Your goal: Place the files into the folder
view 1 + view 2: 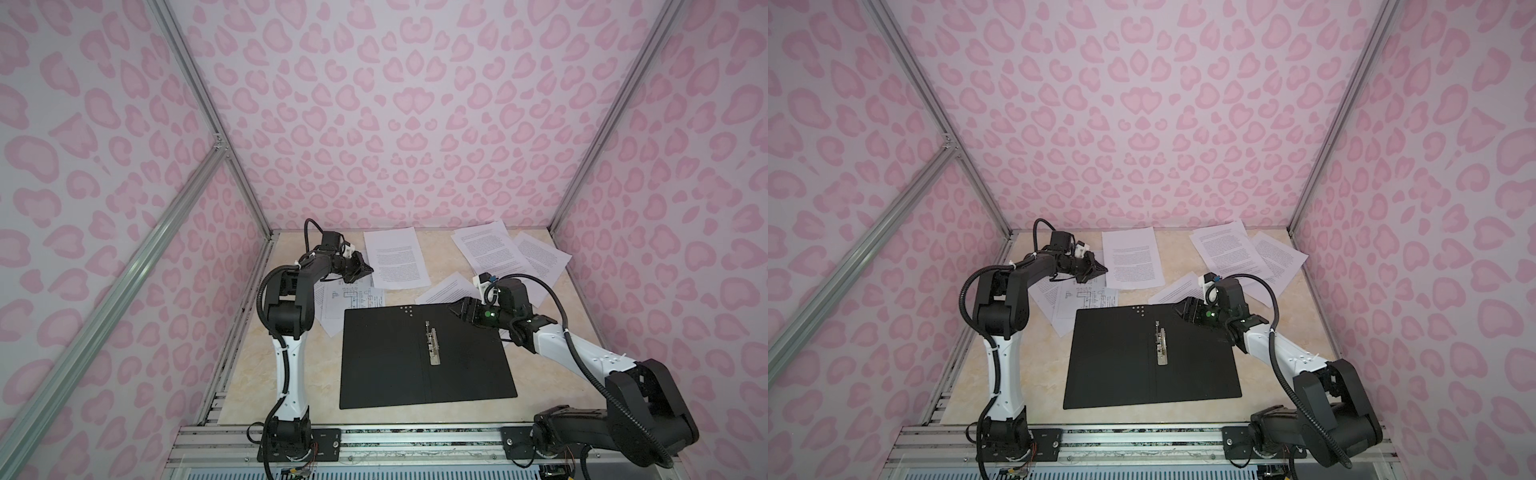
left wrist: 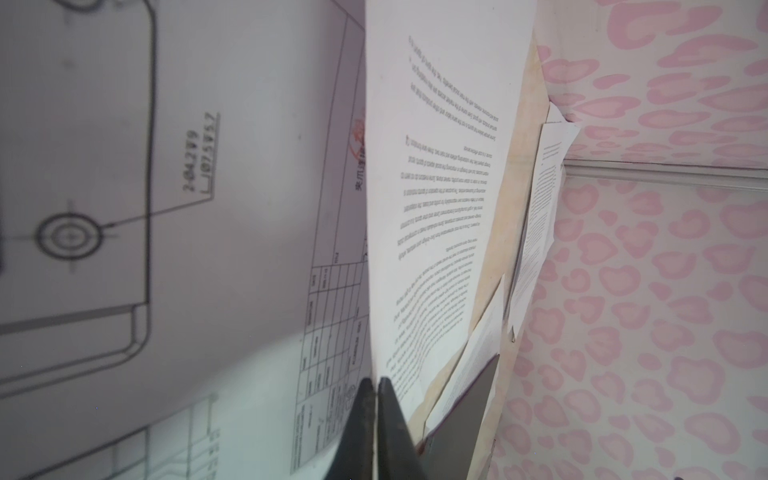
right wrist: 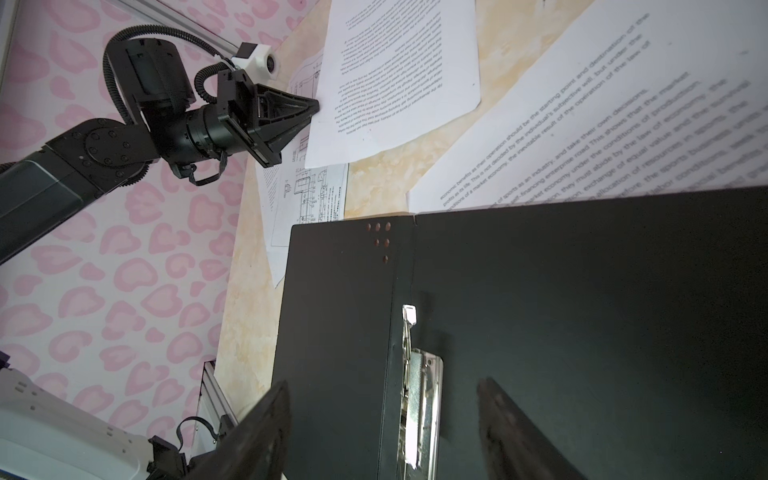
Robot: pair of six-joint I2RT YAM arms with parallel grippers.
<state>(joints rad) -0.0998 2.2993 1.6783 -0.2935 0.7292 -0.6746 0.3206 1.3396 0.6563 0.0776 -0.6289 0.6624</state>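
The folder [image 1: 386, 365] [image 1: 1113, 365] lies open and flat, black inside up, with its metal spine clip [image 1: 431, 347] [image 3: 419, 395] along the fold. Several files lie loose behind it. My left gripper [image 1: 371, 269] [image 2: 376, 384] is shut on the left edge of a text sheet [image 1: 397, 257] [image 2: 440, 208], which overlaps a line-drawing sheet [image 1: 353, 297] [image 2: 208, 249]. My right gripper [image 1: 453, 309] [image 3: 382, 419] hangs open over the folder's far right corner [image 3: 582, 311], holding nothing. Another text sheet [image 1: 444, 289] [image 3: 582, 104] lies just behind it.
More text sheets [image 1: 486, 245] overlap at the back right, near the wall corner. Pink-patterned walls [image 1: 415, 124] close in three sides. An aluminium rail [image 1: 415, 436] with both arm bases runs along the table's front edge.
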